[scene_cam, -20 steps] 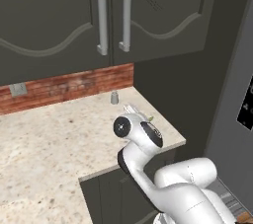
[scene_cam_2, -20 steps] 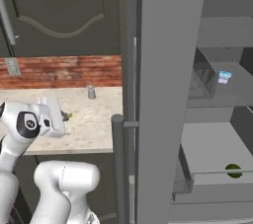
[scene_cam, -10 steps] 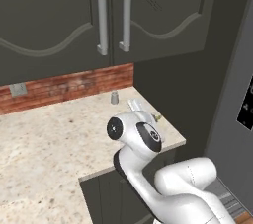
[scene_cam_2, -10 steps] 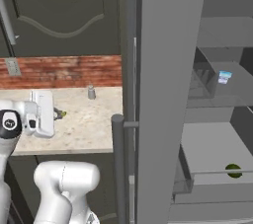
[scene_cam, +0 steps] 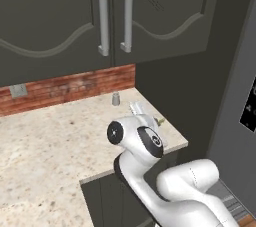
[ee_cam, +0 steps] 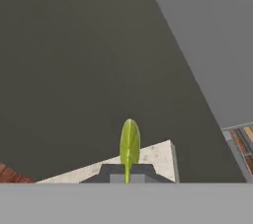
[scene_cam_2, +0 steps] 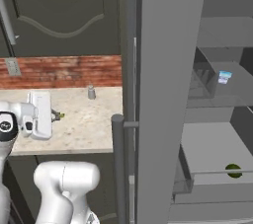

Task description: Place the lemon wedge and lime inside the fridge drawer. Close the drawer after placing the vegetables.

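My gripper [ee_cam: 127,172] is shut on the lemon wedge [ee_cam: 129,144], a thin yellow-green sliver that sticks up between the dark fingertips. In the base views the gripper [scene_cam: 158,120] [scene_cam_2: 56,115] hovers just above the counter's right end, with the wedge [scene_cam_2: 61,116] showing as a speck at its tip. The lime [scene_cam_2: 233,170], a dark green ball, lies inside the pulled-out fridge drawer [scene_cam_2: 212,145] at the lower right of the open fridge, far from the gripper.
The open fridge door [scene_cam_2: 158,94] and its handle [scene_cam_2: 118,168] stand between the counter [scene_cam: 50,141] and the fridge interior. A small grey shaker [scene_cam: 115,99] [scene_cam_2: 91,92] stands by the brick backsplash. Dark cabinets hang above. A small blue-and-white item [scene_cam_2: 225,76] sits on a fridge shelf.
The wrist has turned and the hand has shifted slightly left over the counter's end, keeping hold of the wedge. The lime and drawer have not moved.
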Controlling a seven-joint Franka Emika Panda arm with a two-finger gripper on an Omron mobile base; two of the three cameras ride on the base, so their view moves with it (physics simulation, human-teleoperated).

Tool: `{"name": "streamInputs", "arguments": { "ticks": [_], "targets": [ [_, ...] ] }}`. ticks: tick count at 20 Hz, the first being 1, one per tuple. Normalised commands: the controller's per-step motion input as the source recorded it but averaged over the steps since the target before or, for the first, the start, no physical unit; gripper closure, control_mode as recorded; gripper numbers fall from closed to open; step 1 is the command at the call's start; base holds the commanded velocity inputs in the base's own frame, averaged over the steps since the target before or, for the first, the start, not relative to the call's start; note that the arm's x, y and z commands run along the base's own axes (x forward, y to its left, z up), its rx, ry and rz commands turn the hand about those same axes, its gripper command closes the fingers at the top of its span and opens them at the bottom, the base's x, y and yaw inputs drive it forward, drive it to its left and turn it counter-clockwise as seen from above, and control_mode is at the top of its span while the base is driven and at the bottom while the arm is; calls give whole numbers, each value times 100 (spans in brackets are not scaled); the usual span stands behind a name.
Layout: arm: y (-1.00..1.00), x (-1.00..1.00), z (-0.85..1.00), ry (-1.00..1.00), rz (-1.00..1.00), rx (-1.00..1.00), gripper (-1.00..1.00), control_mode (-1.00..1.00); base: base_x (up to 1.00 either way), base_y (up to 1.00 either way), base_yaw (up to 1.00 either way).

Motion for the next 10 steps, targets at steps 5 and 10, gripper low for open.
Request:
{"name": "streamInputs", "arguments": {
  "ticks": [5, 10],
  "targets": [
    [0, 0, 0, 0, 0, 0, 100, 100, -100, -12, 0],
    [0, 0, 0, 0, 0, 0, 100, 100, -100, -20, 0]
  ]
}}
